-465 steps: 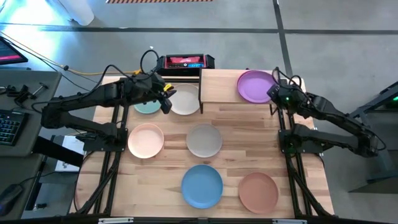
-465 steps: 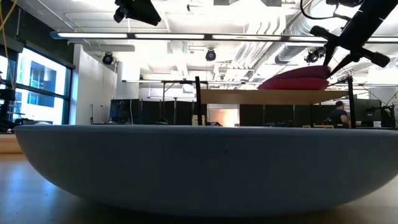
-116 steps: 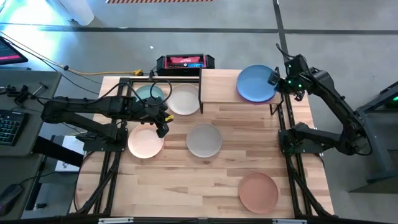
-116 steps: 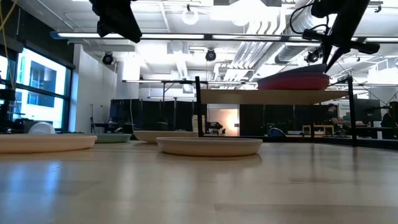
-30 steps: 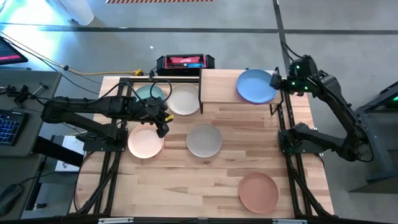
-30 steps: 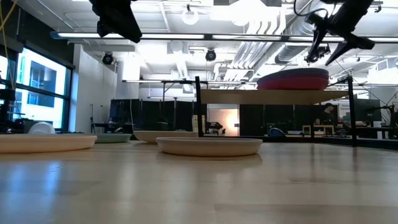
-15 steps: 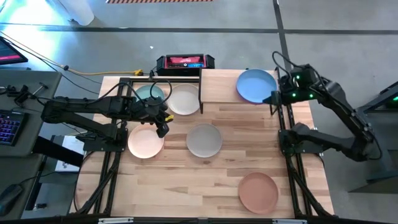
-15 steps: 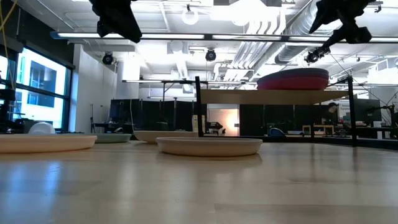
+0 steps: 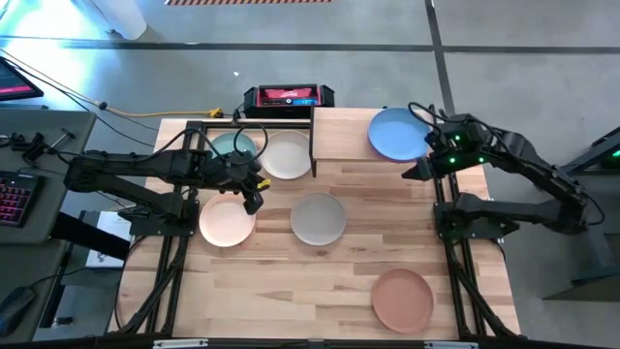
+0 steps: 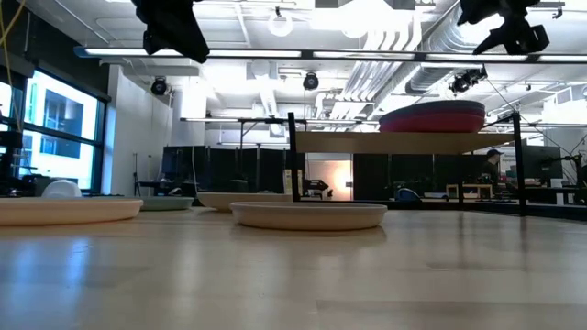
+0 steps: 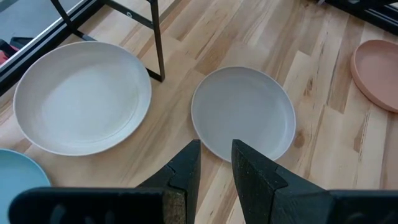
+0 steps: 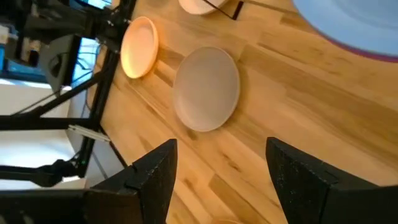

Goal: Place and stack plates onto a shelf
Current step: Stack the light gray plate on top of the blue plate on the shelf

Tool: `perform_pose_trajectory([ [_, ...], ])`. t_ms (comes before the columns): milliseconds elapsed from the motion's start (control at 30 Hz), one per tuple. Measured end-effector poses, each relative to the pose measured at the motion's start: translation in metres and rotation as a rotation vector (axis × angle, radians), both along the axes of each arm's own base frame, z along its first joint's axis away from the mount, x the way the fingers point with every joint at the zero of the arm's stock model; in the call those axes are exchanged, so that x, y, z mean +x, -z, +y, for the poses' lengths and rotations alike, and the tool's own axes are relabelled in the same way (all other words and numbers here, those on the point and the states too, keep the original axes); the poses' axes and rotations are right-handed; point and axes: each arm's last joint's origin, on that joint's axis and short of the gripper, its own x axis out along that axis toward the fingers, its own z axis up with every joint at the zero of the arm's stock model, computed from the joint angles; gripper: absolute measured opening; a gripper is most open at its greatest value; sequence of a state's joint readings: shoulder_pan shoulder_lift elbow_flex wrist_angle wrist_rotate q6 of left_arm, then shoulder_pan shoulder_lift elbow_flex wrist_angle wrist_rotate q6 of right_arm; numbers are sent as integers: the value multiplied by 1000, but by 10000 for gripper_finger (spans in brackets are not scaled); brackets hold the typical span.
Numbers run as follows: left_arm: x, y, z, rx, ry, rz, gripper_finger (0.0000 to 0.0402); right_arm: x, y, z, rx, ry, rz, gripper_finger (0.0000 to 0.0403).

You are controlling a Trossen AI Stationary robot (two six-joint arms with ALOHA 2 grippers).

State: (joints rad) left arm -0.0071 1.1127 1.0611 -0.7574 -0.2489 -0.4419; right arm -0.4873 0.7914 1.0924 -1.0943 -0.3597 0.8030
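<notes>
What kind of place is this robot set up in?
Probably an open lab or industrial workspace: exposed ducts and strip lights overhead, a concrete floor around the butcher-block table, and a desk with a keyboard beside it.

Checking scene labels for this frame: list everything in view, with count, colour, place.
blue plate: 1, blue, top of the stack on the shelf's right half
shelf: 1, light wood, far side of the table
teal plate: 1, teal, far left of the table, partly under the left arm
cream-white plate: 1, cream-white, on the table left of the shelf
peach-pink plate: 1, peach-pink, left side
grey plate: 1, grey, table centre
terracotta plate: 1, terracotta brown, near right
black box: 1, black with red top, behind the table
left gripper: 1, dark, above the peach-pink plate's far edge, jaws narrowly apart, empty
right gripper: 1, dark, just off the shelf's near right corner, jaws wide, empty
</notes>
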Motion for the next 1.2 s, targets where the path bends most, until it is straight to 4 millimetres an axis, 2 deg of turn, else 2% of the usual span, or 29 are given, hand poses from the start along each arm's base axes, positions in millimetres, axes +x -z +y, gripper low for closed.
perform_pose_trajectory([
  [467,3,-3,5,18,-34,-44,78,29,-5,18,27,4,-60,227],
  [800,4,-3,5,16,-52,-51,78,63,6,31,37,-33,-5,227],
  [967,7,0,6,145,53,9,78,80,12,36,30,-35,18,227],
  [1200,17,3,7,161,58,1,78,102,24,45,32,-77,57,227],
])
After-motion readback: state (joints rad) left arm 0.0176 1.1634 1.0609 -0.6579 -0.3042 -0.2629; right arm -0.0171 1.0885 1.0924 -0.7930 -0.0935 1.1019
